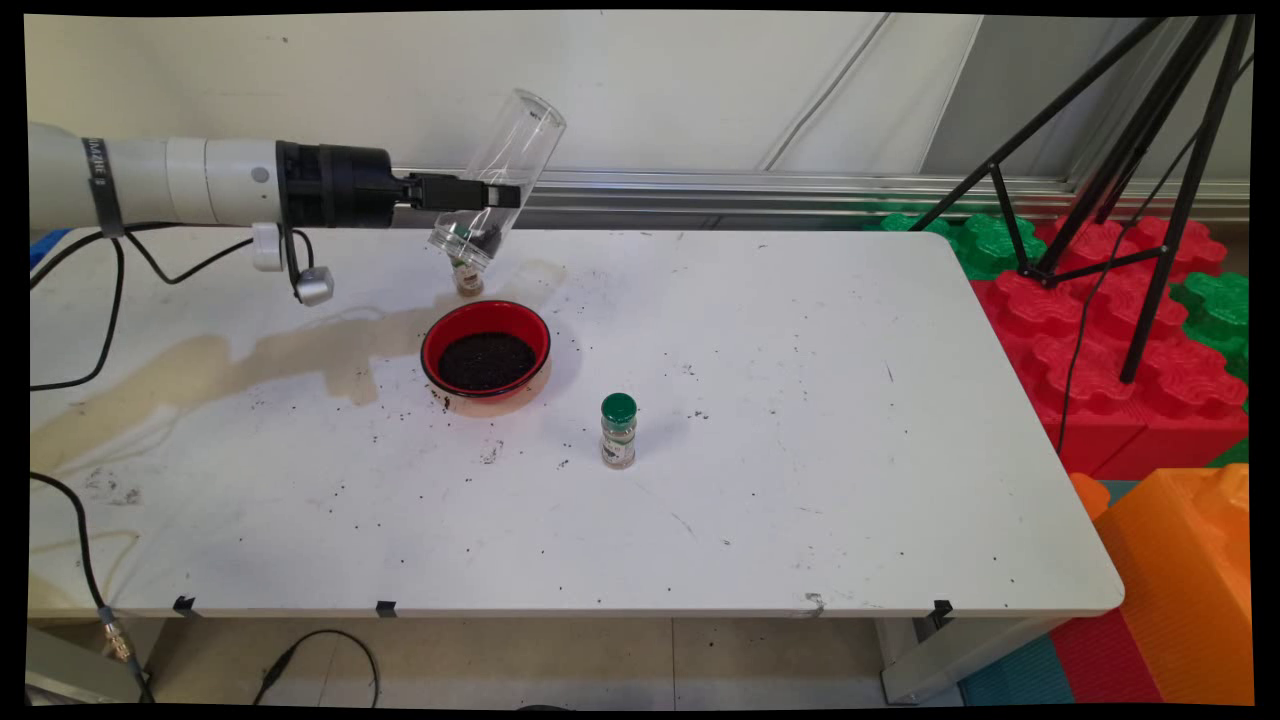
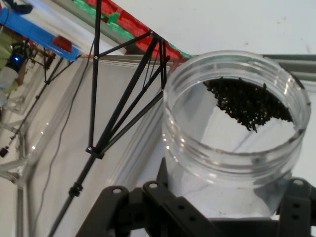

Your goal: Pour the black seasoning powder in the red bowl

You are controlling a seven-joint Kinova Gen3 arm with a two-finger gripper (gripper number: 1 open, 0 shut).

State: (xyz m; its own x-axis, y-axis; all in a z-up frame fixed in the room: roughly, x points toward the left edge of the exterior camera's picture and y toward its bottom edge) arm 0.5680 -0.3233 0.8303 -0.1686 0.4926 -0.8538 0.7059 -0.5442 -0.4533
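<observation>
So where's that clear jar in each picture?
Main view: jar upper left of centre, tilted mouth-down in the claw, above the red bowl.
Hand view: jar fills the lower right, black grains at its mouth.
Shared landmark: black tripod.

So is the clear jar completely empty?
No: in the hand view dark grains sit inside the clear jar near its mouth, held by the gripper.

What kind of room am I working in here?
Probably a robotics lab or test room, not a kitchen. A black tripod stands on big foam blocks beside a stained white table, and the gripper holds a clear jar tilted above a red bowl.
</observation>
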